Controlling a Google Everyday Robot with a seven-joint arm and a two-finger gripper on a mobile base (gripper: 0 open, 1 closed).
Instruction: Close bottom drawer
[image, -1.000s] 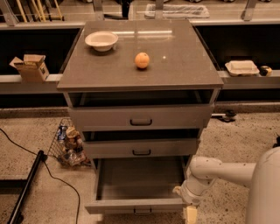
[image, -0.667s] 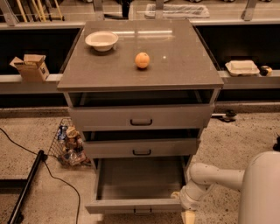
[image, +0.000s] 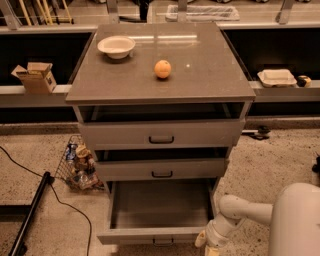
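While wide open, grey bottom drawer beside gripper.

bottom drawer | grey, pulled open | pincer beside its front-right corner

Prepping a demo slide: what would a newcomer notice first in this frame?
The bottom drawer catches the eye first, standing wide open at the foot of the cabinet. The gripper is low beside its front right corner, at the picture's bottom edge. On the cabinet top, an orange near the middle and a white bowl at back left stand out.
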